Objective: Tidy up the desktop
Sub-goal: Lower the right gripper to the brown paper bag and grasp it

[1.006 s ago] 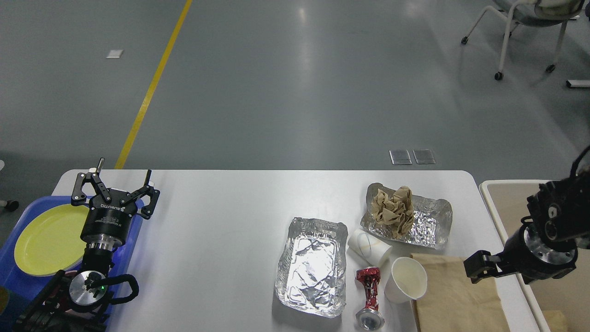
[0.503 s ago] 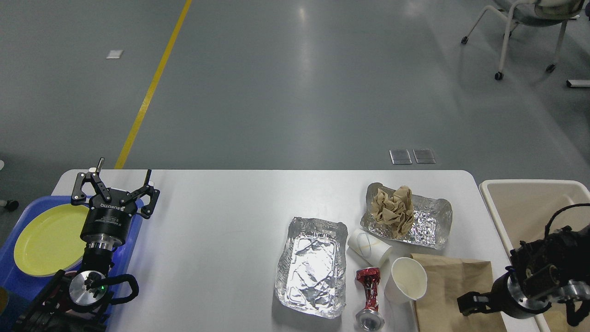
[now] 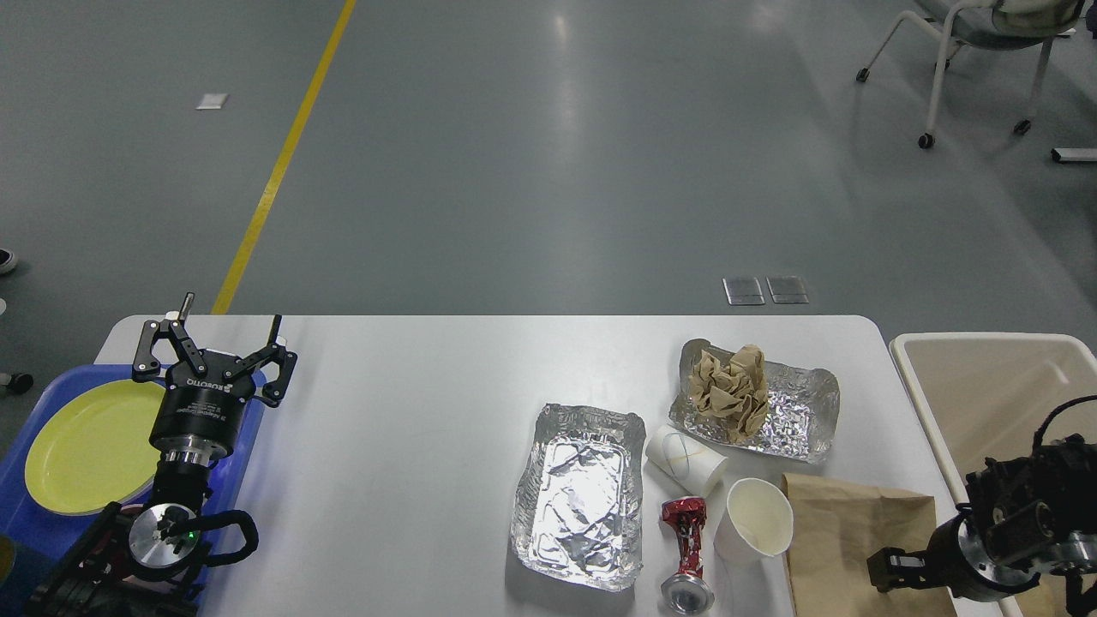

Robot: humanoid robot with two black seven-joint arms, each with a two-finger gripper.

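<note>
Two black robot arms, the left waiting and the right working, stood at either end of a cluttered white desktop [image 3: 411, 403].

The left arm rose from 7 o'clock, its left gripper [image 3: 216, 341] pointing up toward 12, fingers spread wide and holding nothing, above the edge of a blue tray [image 3: 21, 531] carrying a yellow plate [image 3: 81, 446]. The right arm sat low at 4 o'clock; the right gripper [image 3: 891, 570] showed only as a small dark stub over a brown paper bag [image 3: 848, 536], and I could not tell how far it was open. The desktop filled the lower middle, long axis running 9 to 3, its near edge cut off. On its right half lay an empty foil tray [image 3: 583, 493], a second foil tray [image 3: 793, 411] holding crumpled brown paper [image 3: 728, 390], two paper cups [image 3: 758, 518], one tipped over, and a crushed red can [image 3: 686, 553]. A cream bin [image 3: 986, 377] stood beside it at 3 o'clock, partly hidden.
</note>
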